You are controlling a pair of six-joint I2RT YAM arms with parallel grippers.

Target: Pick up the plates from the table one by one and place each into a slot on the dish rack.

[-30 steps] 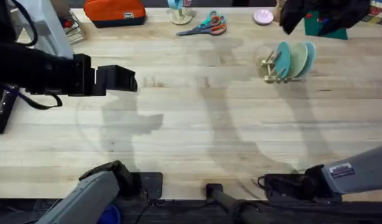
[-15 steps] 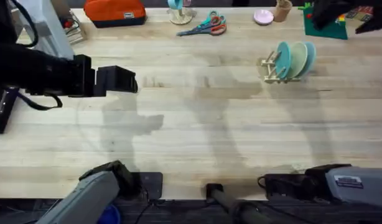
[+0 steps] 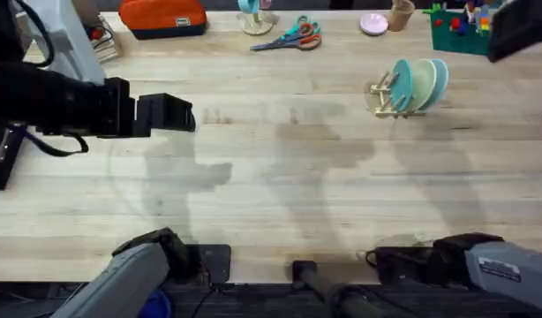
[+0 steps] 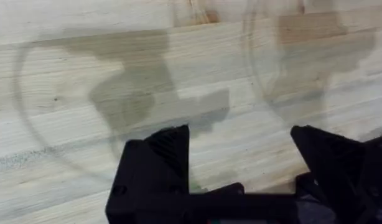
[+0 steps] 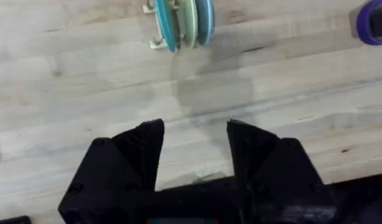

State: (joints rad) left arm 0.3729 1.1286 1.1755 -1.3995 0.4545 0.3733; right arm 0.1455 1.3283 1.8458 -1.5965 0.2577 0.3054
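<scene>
Right gripper (image 5: 194, 146) open; dish rack (image 3: 383, 95) half-hidden by plates (image 3: 419, 83).

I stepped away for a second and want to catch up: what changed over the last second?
The right arm drew back lower toward its base, its open gripper empty. Nothing was gripped or released. The three plates stayed standing in the dish rack, and the left arm stayed put.
</scene>
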